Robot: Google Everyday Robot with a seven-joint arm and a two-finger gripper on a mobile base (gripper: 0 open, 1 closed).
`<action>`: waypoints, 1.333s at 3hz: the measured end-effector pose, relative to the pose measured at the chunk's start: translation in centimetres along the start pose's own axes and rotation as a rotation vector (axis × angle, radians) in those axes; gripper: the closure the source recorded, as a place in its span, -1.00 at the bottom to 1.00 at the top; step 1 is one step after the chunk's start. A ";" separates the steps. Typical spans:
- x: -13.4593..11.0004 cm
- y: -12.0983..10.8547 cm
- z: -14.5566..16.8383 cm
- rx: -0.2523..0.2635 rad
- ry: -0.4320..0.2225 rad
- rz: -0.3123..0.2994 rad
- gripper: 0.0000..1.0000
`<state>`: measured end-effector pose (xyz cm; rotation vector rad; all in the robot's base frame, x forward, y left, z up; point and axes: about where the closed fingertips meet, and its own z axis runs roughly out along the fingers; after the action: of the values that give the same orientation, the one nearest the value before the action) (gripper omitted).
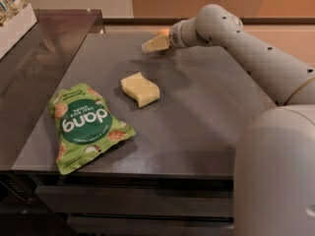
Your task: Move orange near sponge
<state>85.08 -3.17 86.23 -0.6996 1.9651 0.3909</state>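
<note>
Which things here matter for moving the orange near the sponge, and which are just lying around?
For the job: orange, at the table's far edge behind the gripper; sponge, mid-table.
Just lying about: green Dang snack bag, front left; white box, far left.

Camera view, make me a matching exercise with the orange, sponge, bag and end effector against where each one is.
1 orange
2 sponge
3 bag
4 end effector

A front left of the table
B middle of the table
C far edge, partly hidden
D just in front of the orange

Pairs: 1-C, 2-B, 3-A, 4-D
</note>
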 end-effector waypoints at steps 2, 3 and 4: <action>-0.6 -0.9 1.2 0.025 0.008 0.022 -0.17; -0.8 -1.2 1.3 0.029 0.011 0.022 0.28; -1.0 -0.9 0.4 0.010 0.012 0.006 0.77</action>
<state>86.27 -3.35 86.91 -0.6916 1.9790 0.3810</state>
